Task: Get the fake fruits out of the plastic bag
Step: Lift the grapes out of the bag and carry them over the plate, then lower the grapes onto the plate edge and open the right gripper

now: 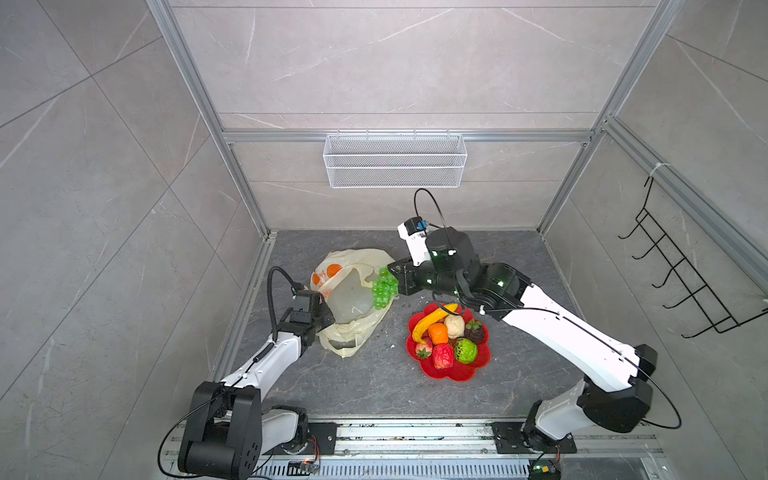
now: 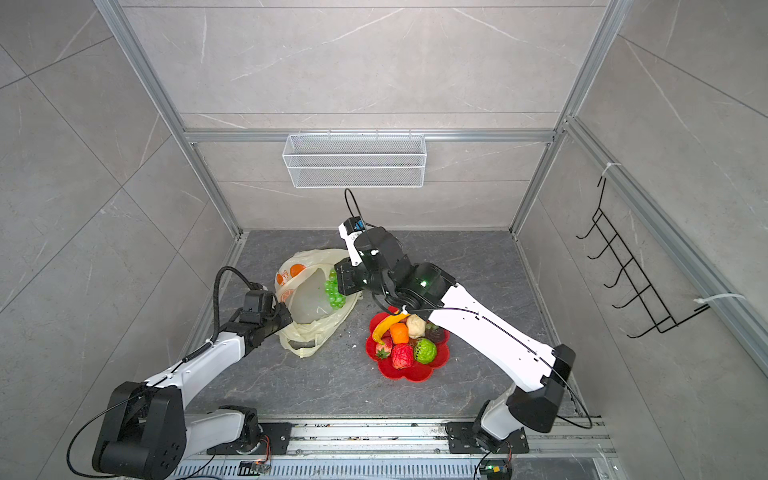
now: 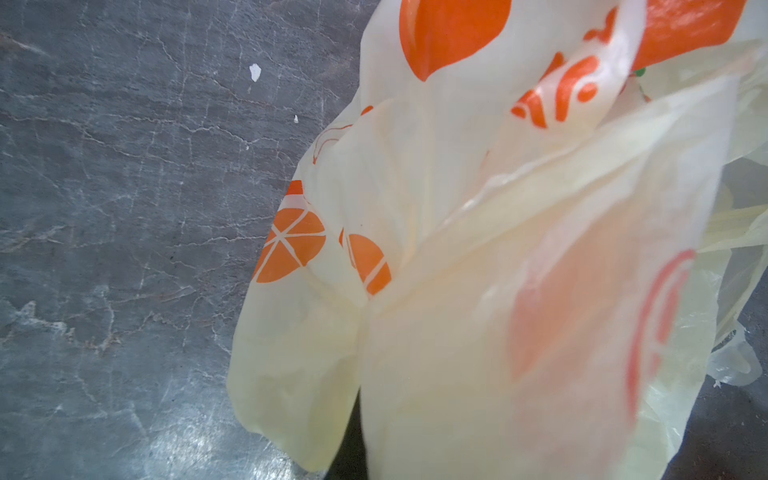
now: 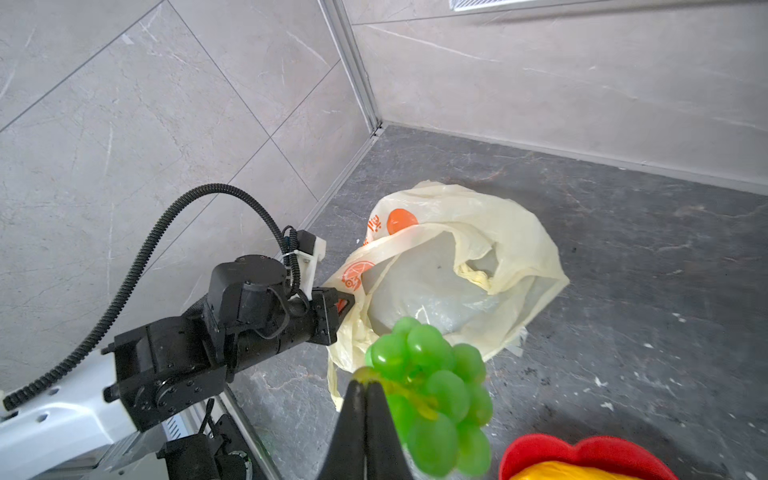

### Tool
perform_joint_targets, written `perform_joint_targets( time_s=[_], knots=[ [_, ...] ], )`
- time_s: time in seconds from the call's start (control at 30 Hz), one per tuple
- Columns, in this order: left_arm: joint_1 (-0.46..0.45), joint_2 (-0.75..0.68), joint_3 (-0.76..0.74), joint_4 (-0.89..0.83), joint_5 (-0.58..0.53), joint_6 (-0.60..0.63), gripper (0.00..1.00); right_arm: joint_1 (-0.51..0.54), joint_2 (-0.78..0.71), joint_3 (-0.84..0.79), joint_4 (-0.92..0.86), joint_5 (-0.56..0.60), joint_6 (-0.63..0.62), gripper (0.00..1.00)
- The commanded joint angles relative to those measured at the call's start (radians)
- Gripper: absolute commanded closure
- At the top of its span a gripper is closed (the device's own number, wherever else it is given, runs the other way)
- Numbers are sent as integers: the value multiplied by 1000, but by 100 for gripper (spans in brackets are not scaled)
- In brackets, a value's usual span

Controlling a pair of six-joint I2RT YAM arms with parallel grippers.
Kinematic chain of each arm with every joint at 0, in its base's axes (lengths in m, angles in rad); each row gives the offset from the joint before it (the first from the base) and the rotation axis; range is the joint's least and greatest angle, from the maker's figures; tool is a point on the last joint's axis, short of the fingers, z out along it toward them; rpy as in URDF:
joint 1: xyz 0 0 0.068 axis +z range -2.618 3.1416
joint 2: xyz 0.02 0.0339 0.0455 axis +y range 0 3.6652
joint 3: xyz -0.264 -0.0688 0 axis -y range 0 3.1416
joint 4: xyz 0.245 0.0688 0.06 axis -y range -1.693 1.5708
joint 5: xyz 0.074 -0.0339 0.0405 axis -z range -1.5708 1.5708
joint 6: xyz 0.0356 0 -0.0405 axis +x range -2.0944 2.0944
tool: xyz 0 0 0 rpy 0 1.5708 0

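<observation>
The plastic bag [image 1: 353, 293] lies crumpled on the dark grey stone table [image 1: 374, 386], left of centre in both top views. It is thin, translucent and pale yellow, printed with orange slices and round orange marks, and its mouth gapes wide so that the grey floor shows through the film. One handle loop trails toward the front edge. The left gripper [image 4: 348, 300] is pinched closed on the bag's printed rim; in the left wrist view the film drapes right across the lens and hides the fingers. The right gripper [image 4: 365, 385] has its two black fingers pressed together on the stem of the green grapes [image 4: 436, 399], a glossy bunch of see-through lime-green beads hanging at the rim of the bag's mouth on the side nearest the red flower-shaped dish [image 1: 457, 374]. The dish sits apart from the bag, to its right, and holds the other fruits heaped together: a curved yellow banana [image 1: 432, 320], an orange [image 1: 438, 332], a cream fruit [image 1: 454, 325], a dark brown fruit [image 1: 474, 332], a strawberry [image 1: 424, 350], a red bumpy fruit [image 1: 443, 356] and a green bumpy fruit [image 1: 466, 350]
</observation>
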Motion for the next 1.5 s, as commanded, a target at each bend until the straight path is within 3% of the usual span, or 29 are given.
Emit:
perform_joint_targets(
  time_s=[0.0, 0.33, 0.6, 1.13, 1.47],
  knots=[
    [4, -4, 5, 27, -7, 27, 100, 6, -95, -63, -83, 77, -19, 100],
    [4, 20, 11, 31, -1, 31, 100, 8, -300, -266, -210, 90, 41, 100],
    [3, 43, 14, 40, -11, 43, 100, 21, -429, -439, -214, 66, 83, 100],
    [3, 47, 14, 35, -21, 50, 100, 54, -460, -578, -223, 39, 116, 100],
    [4, 48, 13, 34, -19, 50, 100, 55, -485, -599, -382, 190, 191, 100]
  ],
)
